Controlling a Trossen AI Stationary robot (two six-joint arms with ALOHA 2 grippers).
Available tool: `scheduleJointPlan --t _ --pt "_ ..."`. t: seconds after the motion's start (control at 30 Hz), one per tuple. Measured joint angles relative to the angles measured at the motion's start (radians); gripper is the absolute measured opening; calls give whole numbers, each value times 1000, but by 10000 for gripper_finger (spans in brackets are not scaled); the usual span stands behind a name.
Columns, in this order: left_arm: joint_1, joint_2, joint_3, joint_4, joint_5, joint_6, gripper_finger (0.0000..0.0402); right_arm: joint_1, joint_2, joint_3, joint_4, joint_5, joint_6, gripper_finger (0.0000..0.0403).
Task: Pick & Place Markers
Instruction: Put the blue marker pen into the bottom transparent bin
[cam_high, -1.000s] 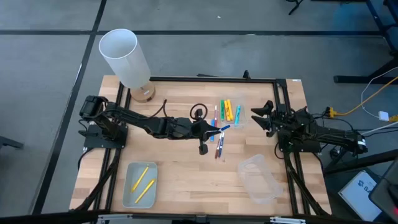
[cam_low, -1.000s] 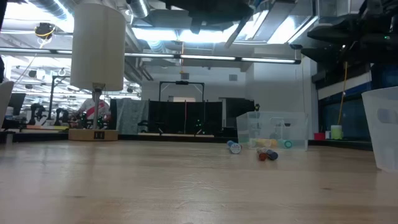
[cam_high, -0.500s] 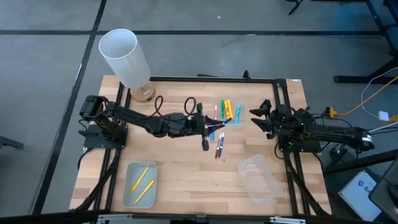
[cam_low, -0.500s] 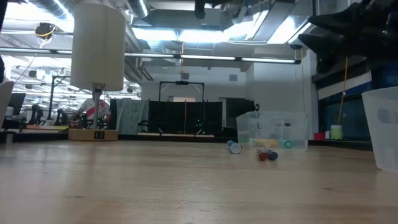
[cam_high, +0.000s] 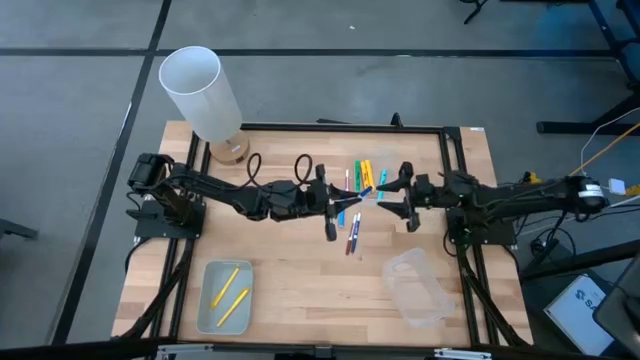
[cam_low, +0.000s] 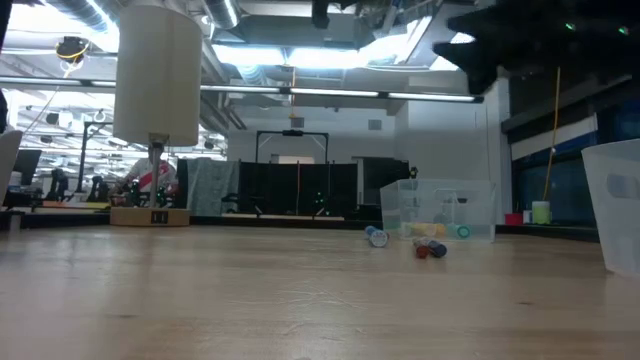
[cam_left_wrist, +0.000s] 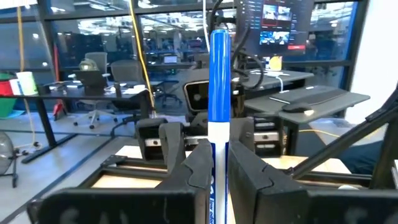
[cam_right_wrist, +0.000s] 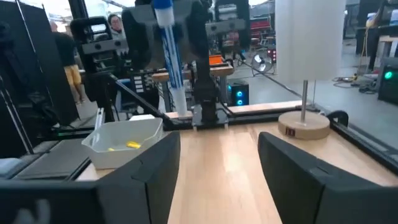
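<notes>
Upright, blue marker (cam_left_wrist: 218, 93) (clamped) in left pincer (cam_left_wrist: 219, 171)

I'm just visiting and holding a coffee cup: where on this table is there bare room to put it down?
Bare wood lies between the grey tray with two yellow markers and the empty clear tray, along the near edge. The middle is crowded: loose coloured markers, the left gripper holding a blue marker, and the open right gripper.

Some printed letters can be read on the side of the held blue marker; the screens (cam_left_wrist: 278, 17) behind the blue marker (cam_left_wrist: 218, 93) show only unreadable patches.
</notes>
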Motion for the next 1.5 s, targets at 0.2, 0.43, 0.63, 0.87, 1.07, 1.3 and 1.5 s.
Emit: scheduleJointPlan --t 0.2,0.43,0.63,0.87,1.07,1.3,1.5 --pt "0 0 0 1 -42 0 25 38 168 140 3 2 -60 216" --pt "0 0 0 1 -54 0 25 68 303 239 1 2 -105 216" --pt "0 0 0 1 -42 0 25 84 357 291 2 4 -108 216" --pt "0 0 0 0 -40 0 25 99 402 327 2 4 -108 195" --pt "0 0 1 -8 -32 0 25 99 393 328 -1 9 -92 103" --pt "-2 0 2 -14 -12 -2 29 99 390 328 -7 34 -68 36" --pt "-2 0 2 -42 -7 -28 55 99 389 328 -32 35 -49 36"
